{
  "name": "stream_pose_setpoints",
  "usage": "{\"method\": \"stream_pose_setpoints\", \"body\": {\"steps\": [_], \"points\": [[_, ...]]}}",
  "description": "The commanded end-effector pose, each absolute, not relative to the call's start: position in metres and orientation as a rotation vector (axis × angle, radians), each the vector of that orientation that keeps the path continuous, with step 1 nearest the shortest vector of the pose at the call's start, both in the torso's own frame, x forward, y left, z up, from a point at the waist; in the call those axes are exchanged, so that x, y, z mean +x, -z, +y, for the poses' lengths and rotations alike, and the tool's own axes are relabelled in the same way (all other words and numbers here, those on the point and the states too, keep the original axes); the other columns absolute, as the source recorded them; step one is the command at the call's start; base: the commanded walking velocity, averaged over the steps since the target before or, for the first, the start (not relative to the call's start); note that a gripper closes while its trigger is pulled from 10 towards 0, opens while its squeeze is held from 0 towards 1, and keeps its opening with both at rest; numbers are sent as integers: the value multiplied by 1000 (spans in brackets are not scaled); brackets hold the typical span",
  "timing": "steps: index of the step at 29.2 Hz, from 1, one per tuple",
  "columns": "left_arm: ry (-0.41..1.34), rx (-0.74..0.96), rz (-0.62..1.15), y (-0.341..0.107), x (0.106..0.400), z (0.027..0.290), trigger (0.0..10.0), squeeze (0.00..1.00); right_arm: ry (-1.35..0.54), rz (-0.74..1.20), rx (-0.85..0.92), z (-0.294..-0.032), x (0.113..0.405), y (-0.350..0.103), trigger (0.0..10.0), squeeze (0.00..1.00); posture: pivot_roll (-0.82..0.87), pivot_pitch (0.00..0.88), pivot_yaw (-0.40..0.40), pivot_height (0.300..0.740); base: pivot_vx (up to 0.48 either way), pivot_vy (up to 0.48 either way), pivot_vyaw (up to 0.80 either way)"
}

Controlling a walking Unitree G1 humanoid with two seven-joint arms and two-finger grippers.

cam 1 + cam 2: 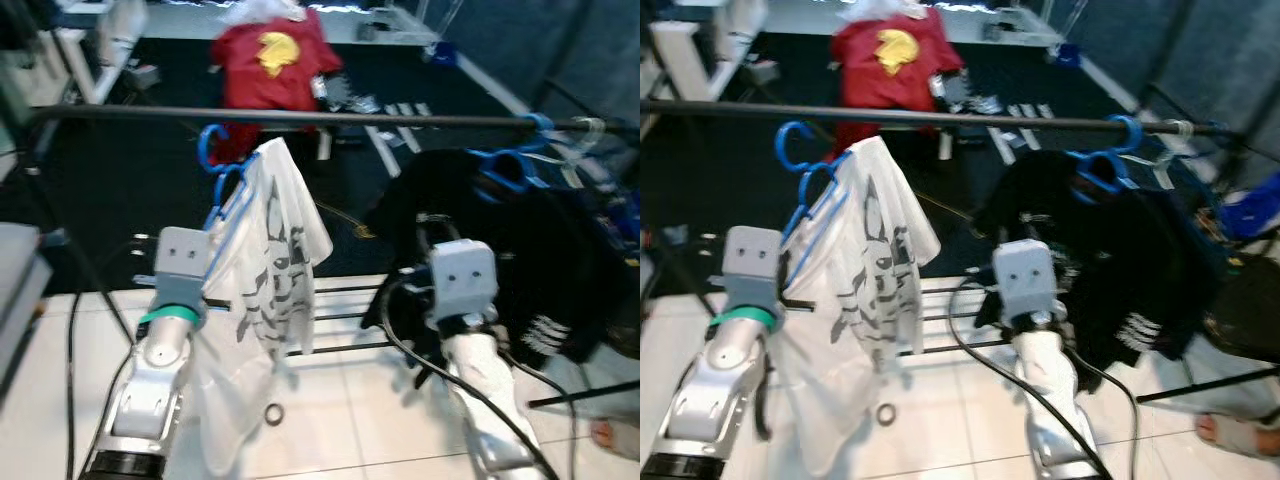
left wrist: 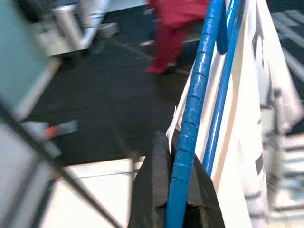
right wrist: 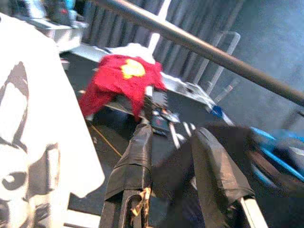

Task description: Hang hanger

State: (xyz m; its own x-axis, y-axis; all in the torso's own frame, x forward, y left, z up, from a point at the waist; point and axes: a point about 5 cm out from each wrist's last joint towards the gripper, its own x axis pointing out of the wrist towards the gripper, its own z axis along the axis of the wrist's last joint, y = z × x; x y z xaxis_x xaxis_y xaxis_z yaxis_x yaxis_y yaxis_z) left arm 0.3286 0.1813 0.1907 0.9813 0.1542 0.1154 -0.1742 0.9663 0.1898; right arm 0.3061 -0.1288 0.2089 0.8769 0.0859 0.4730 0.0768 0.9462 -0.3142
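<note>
A blue hanger [image 1: 212,150] carries a white printed shirt [image 1: 277,245]. Its hook sits just under the dark clothes rail [image 1: 350,118], left of centre; whether it rests on the rail I cannot tell. My left gripper [image 2: 178,154] is shut on the hanger's blue arm [image 2: 192,118] beside the shirt. My right gripper [image 3: 173,135] stands open below the rail, its fingertips near a black garment [image 1: 535,260] that hangs from another blue hanger [image 1: 510,165] on the right.
A red shirt [image 1: 270,60] hangs further back over the dark floor. Low rack bars [image 1: 335,300] and cables cross the white tiles beneath the rail. A grey box [image 1: 15,275] stands at the left. A person's foot [image 1: 1240,435] is at the lower right.
</note>
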Motion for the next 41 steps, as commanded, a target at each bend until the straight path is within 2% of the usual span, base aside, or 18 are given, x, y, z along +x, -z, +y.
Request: {"method": "stream_pose_setpoints", "body": {"steps": [1,8,11,18,21,31,33,35,41], "points": [[-163,189,-113,-191,329,176,10000,0,8,-497,-351,-134,306,-206,10000,0,-177,155,35,740,296,0,781],[-162,162,-133,-194,328,176,10000,0,-16,-522,-345,-132,304,-209,10000,0,-176,157,34,740,207,0,0],[-48,153,-193,-199,322,163,10000,0,-41,-520,-351,-130,303,-207,10000,0,-177,155,34,740,0,0,0],[54,184,-198,-194,316,151,10000,0,-35,-502,-376,-133,303,-202,10000,0,-176,152,39,740,0,0,0],[155,168,-229,-196,305,136,10000,0,-19,-499,-384,-138,302,-200,10000,0,-178,150,45,740,0,0,0],[78,153,-355,-228,299,132,10000,0,3,-505,-398,-149,302,-201,10000,0,-178,145,48,740,0,0,0],[65,177,-339,-231,306,129,10000,0,5,-507,-400,-150,303,-202,10000,0,-176,143,48,740,0,0,0],[49,217,-260,-230,326,123,10000,0,5,-513,-401,-149,304,-203,10000,0,-178,139,50,740,0,0,0],[-30,182,-182,-227,353,121,10000,0,2,-525,-397,-146,306,-206,10000,0,-188,136,54,740,0,0,0]]}}
